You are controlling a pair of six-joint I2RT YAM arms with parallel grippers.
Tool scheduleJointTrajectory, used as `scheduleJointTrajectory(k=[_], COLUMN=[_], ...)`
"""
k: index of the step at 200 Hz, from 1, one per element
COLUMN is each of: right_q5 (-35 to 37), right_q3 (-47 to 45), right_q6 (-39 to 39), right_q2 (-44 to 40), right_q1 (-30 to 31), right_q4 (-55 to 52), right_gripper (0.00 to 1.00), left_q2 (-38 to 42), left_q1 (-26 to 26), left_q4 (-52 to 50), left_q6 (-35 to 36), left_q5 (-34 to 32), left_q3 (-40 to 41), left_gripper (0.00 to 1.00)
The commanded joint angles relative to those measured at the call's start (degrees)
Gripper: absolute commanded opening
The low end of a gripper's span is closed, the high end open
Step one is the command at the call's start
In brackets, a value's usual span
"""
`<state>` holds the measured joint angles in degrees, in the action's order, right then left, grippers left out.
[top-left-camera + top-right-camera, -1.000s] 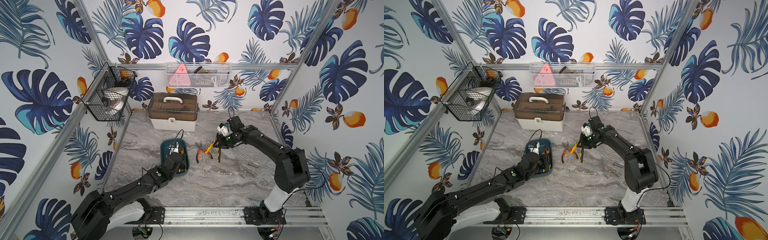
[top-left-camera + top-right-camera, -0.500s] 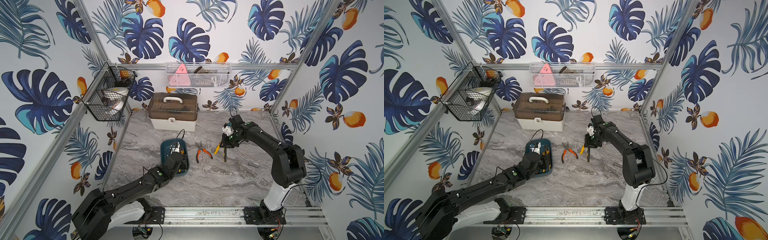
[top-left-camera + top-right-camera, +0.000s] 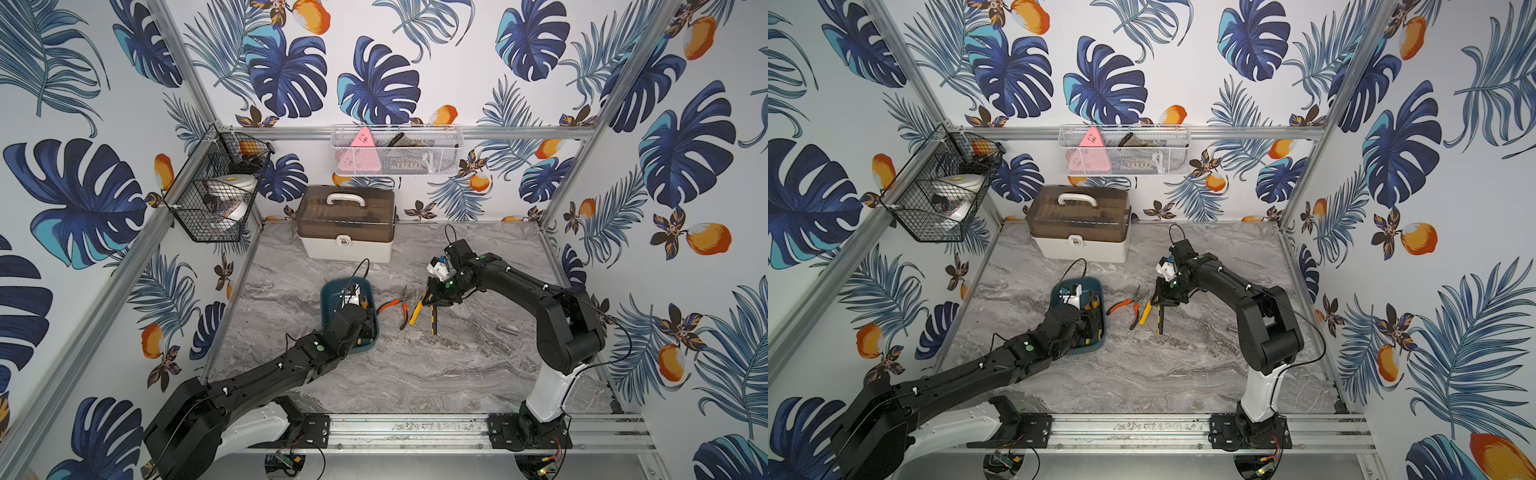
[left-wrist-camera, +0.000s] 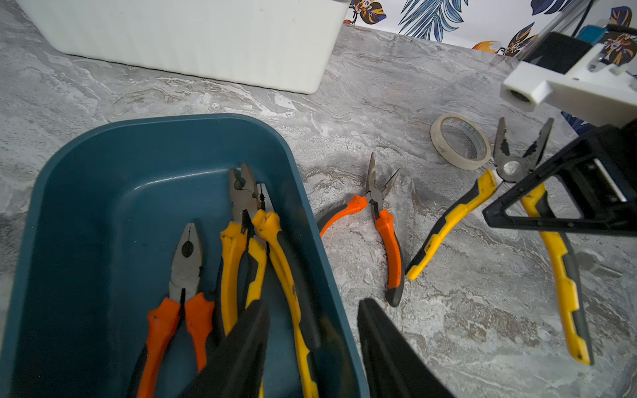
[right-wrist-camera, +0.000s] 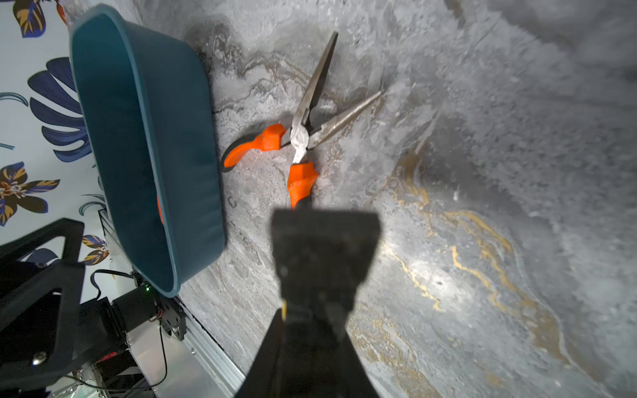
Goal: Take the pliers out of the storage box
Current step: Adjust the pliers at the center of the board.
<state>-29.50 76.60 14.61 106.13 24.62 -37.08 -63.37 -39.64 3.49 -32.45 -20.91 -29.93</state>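
Five grey-jawed pliers [image 4: 186,262], yellow or orange handles.

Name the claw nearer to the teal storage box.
Left. The left claw hangs over the storage box rim; the right claw is beyond the long-nosed pliers, shut on yellow-handled pliers.

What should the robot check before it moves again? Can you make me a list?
1. The left gripper is open over the storage box: ok.
2. The storage box is emptied: not ok, three pliers lie inside.
3. The long-nosed pliers are out on the table: ok.
4. The right gripper has let go of the yellow pliers: not ok, it is shut on them.
5. The yellow pliers rest fully on the table: cannot tell.
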Motion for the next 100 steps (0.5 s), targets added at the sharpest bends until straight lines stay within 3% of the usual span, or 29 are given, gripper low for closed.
scheduleJointTrajectory(k=[1,59,100], right_q5=[3.99,0.33,-1.46], right_q3=[0.48,-1.49,-5.59], right_q6=[0.84,2.64,6.78], right_q2=[1.69,6.45,9.71], right_q1=[-0.13,-1.43,-1.69], right_q4=[2.42,12.96,24.25], right_gripper=[0.00,0.00,0.11], left_q2=[0.09,-0.62,-0.39], left_q1=[0.05,0.07,0.02], left_q4=[1.39,1.61,1.50], left_q6=[0.87,0.89,0.98], left_q5=[0.25,1.21,1.31], left_q3=[-0.16,-0.48,-0.52], left_gripper=[0.51,0.51,0.51])
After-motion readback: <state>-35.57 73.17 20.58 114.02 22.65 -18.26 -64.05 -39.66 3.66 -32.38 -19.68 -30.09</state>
